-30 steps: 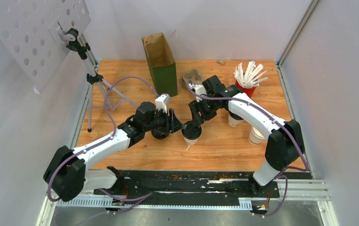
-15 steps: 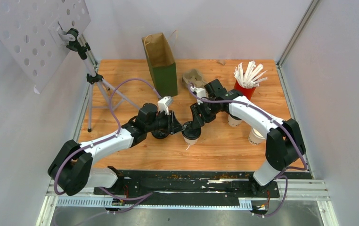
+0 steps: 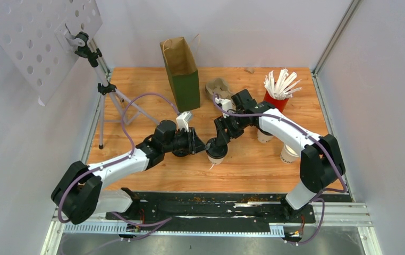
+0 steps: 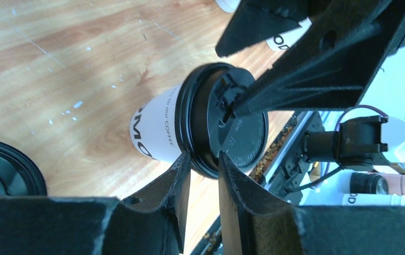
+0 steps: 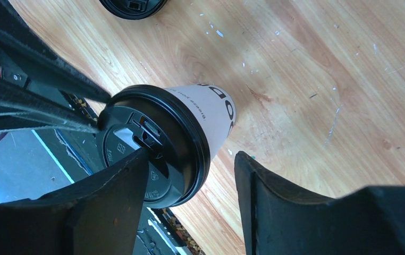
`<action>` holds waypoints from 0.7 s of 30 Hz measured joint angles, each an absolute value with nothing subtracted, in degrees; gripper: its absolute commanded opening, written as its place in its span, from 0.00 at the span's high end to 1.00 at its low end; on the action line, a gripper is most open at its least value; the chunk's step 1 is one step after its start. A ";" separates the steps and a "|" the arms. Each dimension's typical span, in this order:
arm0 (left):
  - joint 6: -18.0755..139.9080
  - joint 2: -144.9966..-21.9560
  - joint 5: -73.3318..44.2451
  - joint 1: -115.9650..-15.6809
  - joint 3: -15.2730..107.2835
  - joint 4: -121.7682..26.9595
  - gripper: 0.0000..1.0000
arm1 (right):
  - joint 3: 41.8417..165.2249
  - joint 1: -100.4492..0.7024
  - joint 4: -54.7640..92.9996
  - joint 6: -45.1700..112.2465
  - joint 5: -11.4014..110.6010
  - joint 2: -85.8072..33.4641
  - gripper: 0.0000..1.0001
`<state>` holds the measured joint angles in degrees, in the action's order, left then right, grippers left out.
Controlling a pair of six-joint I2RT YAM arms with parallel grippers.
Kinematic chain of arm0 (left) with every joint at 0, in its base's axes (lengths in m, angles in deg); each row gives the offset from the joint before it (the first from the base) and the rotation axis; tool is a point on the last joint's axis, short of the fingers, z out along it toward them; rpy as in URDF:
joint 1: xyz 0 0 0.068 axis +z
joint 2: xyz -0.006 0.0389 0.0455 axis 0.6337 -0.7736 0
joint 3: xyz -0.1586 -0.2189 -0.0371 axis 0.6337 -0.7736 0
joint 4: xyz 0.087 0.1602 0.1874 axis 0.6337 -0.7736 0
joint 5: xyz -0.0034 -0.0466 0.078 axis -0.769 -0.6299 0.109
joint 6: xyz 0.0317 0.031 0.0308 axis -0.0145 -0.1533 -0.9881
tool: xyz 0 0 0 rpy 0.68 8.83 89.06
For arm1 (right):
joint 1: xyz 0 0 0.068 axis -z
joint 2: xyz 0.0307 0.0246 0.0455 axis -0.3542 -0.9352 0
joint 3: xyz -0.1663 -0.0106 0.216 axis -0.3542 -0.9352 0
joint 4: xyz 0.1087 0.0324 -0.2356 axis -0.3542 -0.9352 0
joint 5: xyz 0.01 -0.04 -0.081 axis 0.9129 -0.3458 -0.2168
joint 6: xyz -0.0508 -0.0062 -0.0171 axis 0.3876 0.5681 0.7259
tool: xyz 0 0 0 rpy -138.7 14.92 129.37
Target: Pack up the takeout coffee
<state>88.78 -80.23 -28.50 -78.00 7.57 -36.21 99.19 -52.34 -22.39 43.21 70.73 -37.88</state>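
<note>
A white paper cup [image 3: 215, 155] with dark print and a black lid [image 4: 237, 133] stands mid-table between both arms. My left gripper [image 4: 203, 157] is shut on the lid's rim, one finger under the rim against the cup wall [image 4: 155, 125], the other on the lid's top. My right gripper [image 5: 190, 159] is open over the same cup [image 5: 211, 106]: one fingertip rests on the lid's middle [image 5: 158, 143], the other hangs free beside the cup. In the top view the left gripper [image 3: 200, 143] comes from the left and the right gripper [image 3: 218, 140] from behind. A second white cup [image 3: 266, 137] stands under the right forearm, its top hidden.
A loose black lid [image 3: 180, 152] lies under the left wrist. An open white cup [image 3: 288, 154] stands by the right arm. At the back are a brown and green paper bag [image 3: 182, 71], a grey pulp carrier [image 3: 217, 85] and a red cup of white stirrers [image 3: 277, 94]. A tripod [image 3: 104, 101] stands at the left.
The left gripper has narrowed onto the lid's rim and its arm has eased a little lower. The right gripper has stayed over the cup, barely shifting.
</note>
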 measured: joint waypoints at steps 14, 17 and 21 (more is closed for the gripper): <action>97.35 -71.53 -26.10 -81.19 2.52 -38.55 0.49 | 100.32 -52.14 -23.03 46.53 70.95 -38.54 0.39; 96.73 -70.50 -24.57 -80.69 3.97 -41.39 0.47 | 100.32 -52.14 -23.03 46.94 71.30 -38.54 0.42; 95.47 -71.12 -24.30 -77.98 7.14 -42.87 0.44 | 100.30 -52.17 -22.96 47.53 71.67 -38.54 0.43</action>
